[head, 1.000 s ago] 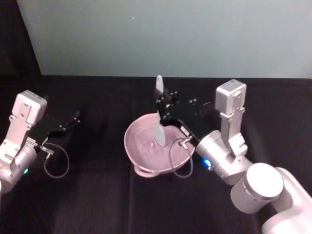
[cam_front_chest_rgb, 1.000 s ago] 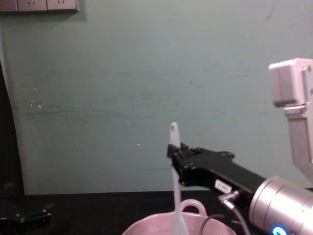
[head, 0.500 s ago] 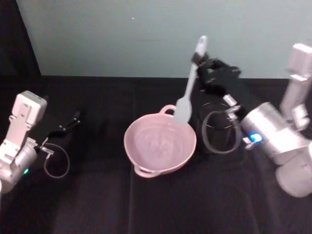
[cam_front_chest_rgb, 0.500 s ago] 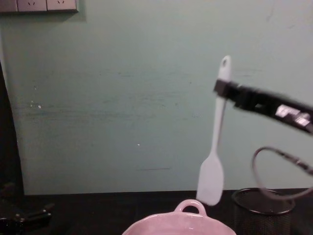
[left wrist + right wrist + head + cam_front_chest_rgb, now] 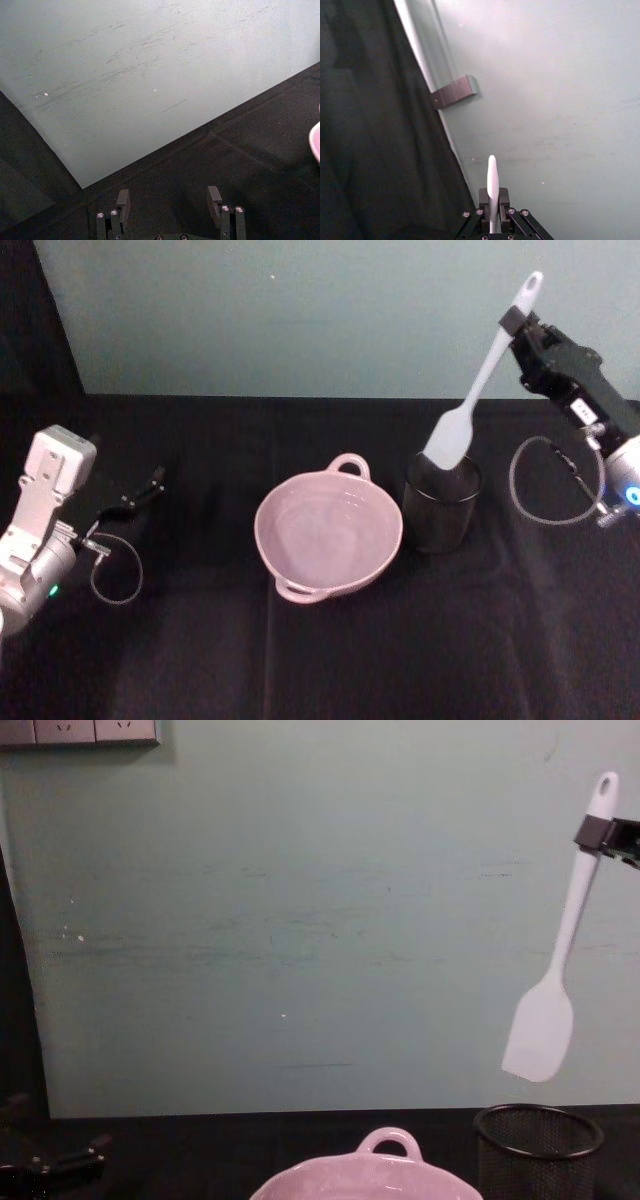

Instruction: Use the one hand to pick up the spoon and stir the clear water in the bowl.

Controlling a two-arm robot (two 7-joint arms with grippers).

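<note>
Spoon (image 5: 478,380) hangs in the air, gripped near its handle tip by the right claw (image 5: 519,325), whose jaws are pinching the slim handle; its broad head tilts down above the black mesh cup (image 5: 441,502). That cup stands just beside the pink bowl (image 5: 328,535) on the black bench (image 5: 300,660), the bowl's water showing only faint glints. Over at the bench's left side, the left claw (image 5: 170,202) rests low with its jaws spread, holding nothing.

Pale pink glossy ceramic bowl (image 5: 328,536), smooth white matt plastic spoon (image 5: 478,379), black wire-mesh metal cup (image 5: 441,504), all over a matt black cloth worktop (image 5: 200,640). Wall's dull, scuffed teal paint (image 5: 300,920).
</note>
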